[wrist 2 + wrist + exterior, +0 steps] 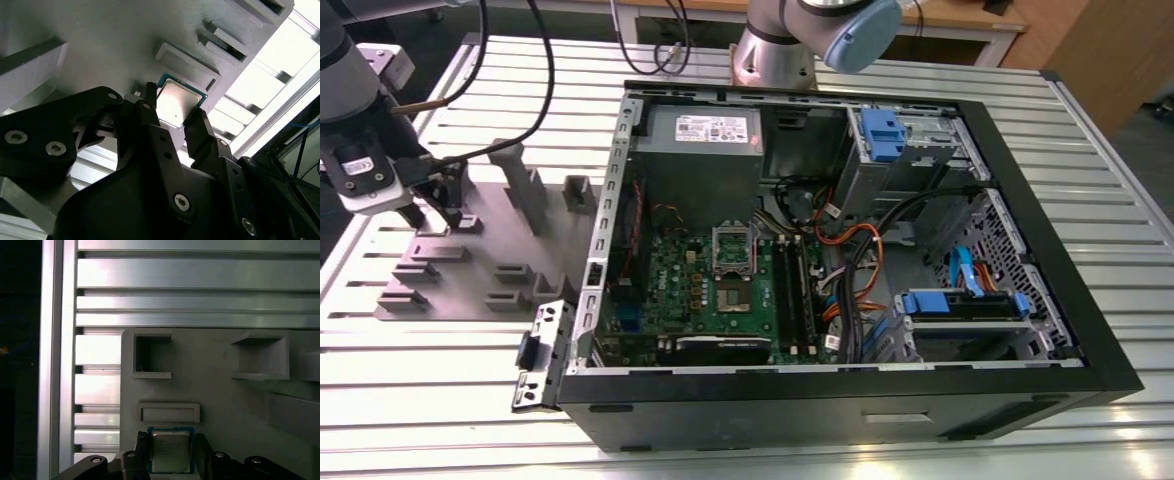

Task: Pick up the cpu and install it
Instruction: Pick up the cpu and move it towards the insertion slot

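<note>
Grey tray, cpu framed by the jaws
Exterior view: the gripper (434, 212) hangs over the tray (507, 265) on the desk (427, 370), apart from the open computer case (1014, 120). Second wrist view: the cpu (177, 102) lies flat on the tray beside an empty holder (187, 67). First wrist view: jaws spread either side, unclamped, seemingly lined up for an edge grip.

Your exterior view looked steeply down from high above the slatted table (1121, 250). It took in the whole open computer case (854, 410) and, on the exterior view's left, the grey fixture plate (480, 250). Both wrist views sat close over that plate (100, 40) (225, 405), looked past the gripper (175, 114) (171, 462), and shared the cpu (177, 102) (170, 452).
</note>
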You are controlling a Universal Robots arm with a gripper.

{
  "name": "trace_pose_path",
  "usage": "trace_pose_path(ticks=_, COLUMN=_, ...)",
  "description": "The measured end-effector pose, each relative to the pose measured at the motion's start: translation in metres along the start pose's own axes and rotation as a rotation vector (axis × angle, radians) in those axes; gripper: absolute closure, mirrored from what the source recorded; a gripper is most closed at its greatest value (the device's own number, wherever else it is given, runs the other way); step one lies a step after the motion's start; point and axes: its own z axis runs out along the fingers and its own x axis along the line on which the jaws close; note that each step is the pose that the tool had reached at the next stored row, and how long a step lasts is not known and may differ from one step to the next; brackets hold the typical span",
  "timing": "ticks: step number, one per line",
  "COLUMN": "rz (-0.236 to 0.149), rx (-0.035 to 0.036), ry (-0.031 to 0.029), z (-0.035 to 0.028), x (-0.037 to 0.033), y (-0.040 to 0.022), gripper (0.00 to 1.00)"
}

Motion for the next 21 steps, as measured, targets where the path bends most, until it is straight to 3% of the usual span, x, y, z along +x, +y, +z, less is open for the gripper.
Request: trace_pose_path(ticks=21, rz=0.0, rx=0.0, ry=0.0, z=-0.0065, x=0.0, y=0.0003, gripper=0.53)
